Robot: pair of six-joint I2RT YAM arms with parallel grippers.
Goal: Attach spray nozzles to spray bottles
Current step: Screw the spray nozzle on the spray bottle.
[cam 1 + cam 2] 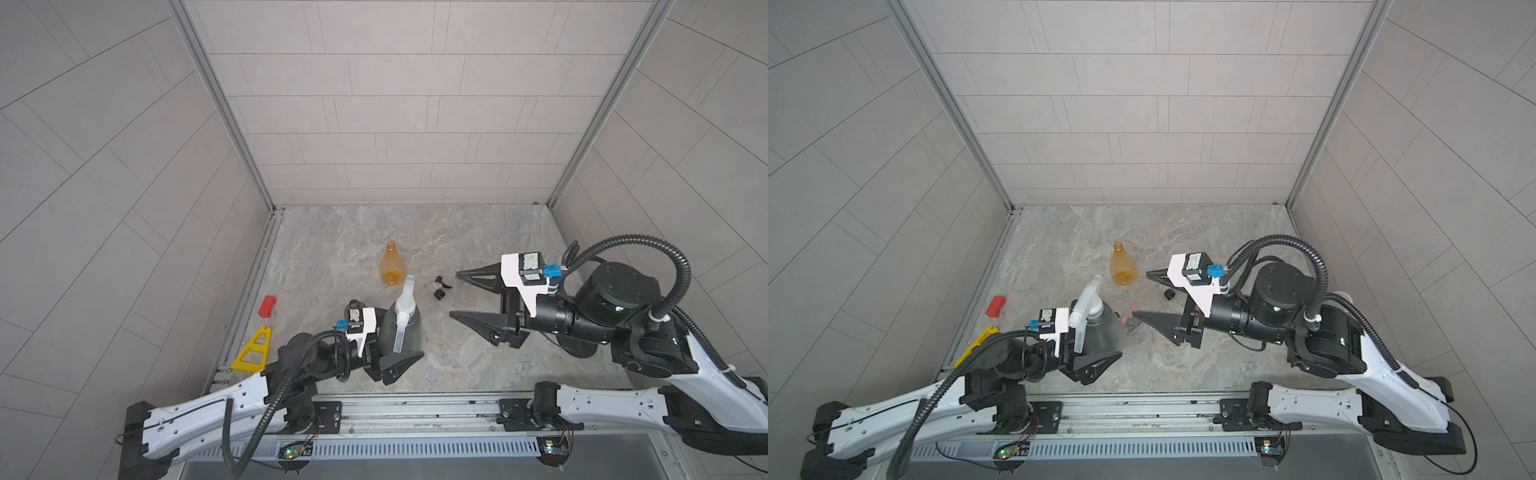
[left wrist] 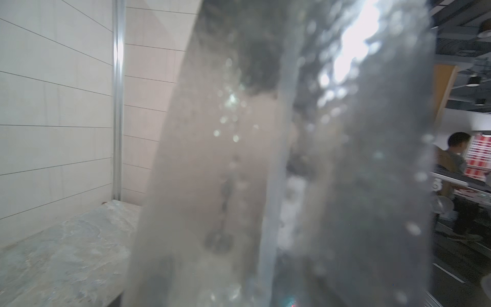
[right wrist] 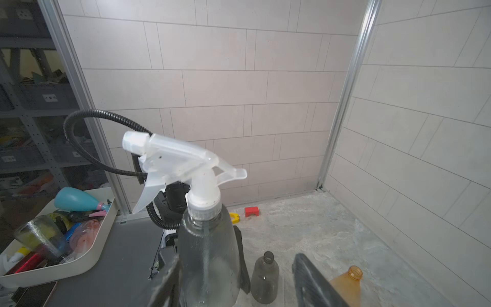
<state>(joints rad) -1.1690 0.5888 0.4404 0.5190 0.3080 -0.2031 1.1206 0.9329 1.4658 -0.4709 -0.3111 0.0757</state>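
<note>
Now your left gripper [image 1: 405, 338] clamps the smoky grey cone-shaped plastic bottle [image 1: 413, 328], white plastic trigger nozzle [image 1: 404, 305] on its neck.
Both top views: right gripper [image 1: 454, 294] jaws wide, empty, near it. Left wrist: grey bottle fills your view. Right wrist: orange-amber plastic bottle [image 3: 345, 285] stands upright, apart from it.

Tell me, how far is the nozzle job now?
One of three looks done: the white nozzle sits on the grey bottle gripped by the left end effector. The right end effector is open, holding nothing. Left: the orange bottle and second grey bottle are bare; the black-and-white nozzle and pink nozzle lie loose.
</note>
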